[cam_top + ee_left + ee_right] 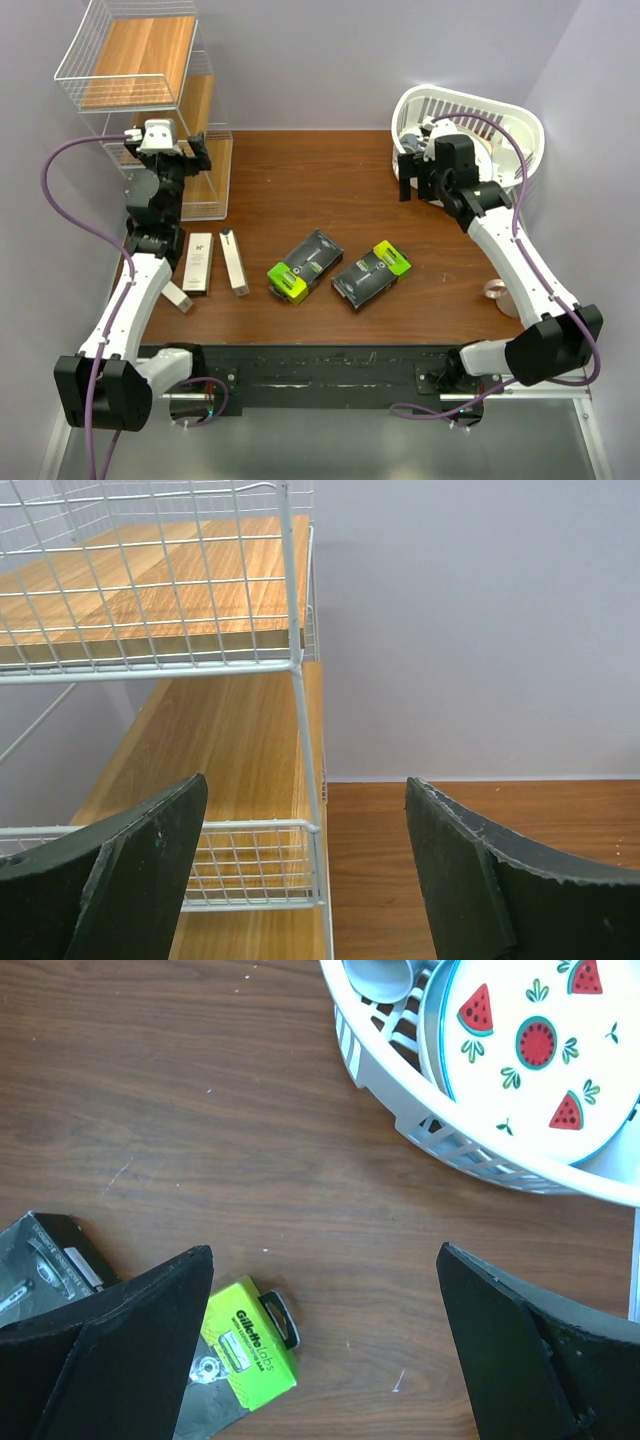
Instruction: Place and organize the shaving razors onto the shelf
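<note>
Left gripper [198, 152] is up at the shelf [130, 60]. In my left wrist view the fingers [120, 870] are spread wide with nothing between them, facing the shelf's front corner post, with two wooden tiers behind it.

Right gripper [412, 180] hangs beside the basket [520, 120] at the far right. Its jaws are wide apart too, and empty. Under it I see bare table [200, 1080] and the basket rim, with a watermelon plate [540, 1050] inside.

No razors on the shelf yet; they're all down on the table. One black pack [305, 265] with a green end sits mid-table. A second black pack [372, 273] lies just to its right, also angled, close but not touching. Left of them are two white cartons, one [199, 263] beside the left arm and the other [234, 262] roughly parallel next to it. A third slim carton [178, 296] pokes out from under that arm.
</note>
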Motion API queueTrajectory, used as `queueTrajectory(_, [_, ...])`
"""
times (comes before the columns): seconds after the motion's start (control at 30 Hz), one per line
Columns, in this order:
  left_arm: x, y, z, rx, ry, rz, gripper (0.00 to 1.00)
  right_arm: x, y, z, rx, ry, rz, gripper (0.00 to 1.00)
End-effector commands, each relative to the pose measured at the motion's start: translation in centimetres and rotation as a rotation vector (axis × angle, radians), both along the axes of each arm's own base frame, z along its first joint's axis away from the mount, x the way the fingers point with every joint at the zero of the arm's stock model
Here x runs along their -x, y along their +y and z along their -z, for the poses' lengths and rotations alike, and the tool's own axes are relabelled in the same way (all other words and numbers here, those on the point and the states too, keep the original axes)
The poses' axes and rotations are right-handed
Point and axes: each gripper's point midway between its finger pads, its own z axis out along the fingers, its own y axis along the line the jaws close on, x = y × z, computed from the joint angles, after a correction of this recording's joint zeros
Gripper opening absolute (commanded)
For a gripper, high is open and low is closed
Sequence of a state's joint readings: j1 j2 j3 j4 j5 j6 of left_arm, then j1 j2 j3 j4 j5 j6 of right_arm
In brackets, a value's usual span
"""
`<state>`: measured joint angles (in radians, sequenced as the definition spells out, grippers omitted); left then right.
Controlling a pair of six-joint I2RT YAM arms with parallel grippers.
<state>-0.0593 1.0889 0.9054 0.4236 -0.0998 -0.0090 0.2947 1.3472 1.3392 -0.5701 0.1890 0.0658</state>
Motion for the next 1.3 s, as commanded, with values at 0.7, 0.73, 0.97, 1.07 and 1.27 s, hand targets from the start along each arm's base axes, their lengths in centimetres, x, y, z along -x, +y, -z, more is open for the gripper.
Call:
queueTrajectory(0.7, [-5.6,-2.1,-0.5,-0.062,-0.016,0.089,0.15,-8.4,9.8,0.1,-0.251,-0.020,-0.293,0.99])
queueTrajectory(0.73, [-5.7,-2.1,-0.3,-0.070,-0.016,0.087,0.08,-8.5,9.9,0.5,-0.251,-0.013,-0.297,0.99])
queueTrajectory(0.97, [-3.9,-2.5,0.9,-0.200,0.035,0.113,0.00,-9.0,11.4,1.3,-0.276,0.015,-0.370,0.99])
queueTrajectory(1.07, [-2.2,-1.1,1.7,-0.271,0.082,0.077,0.00,-8.7,13.6,0.8,-0.295,0.010,-0.502,0.98])
queueTrajectory(1.27, [1.0,0.9,4.6,-0.478,0.132,0.047,0.00,-8.6,18.5,-3.3,-0.478,-0.066,-0.672,0.98])
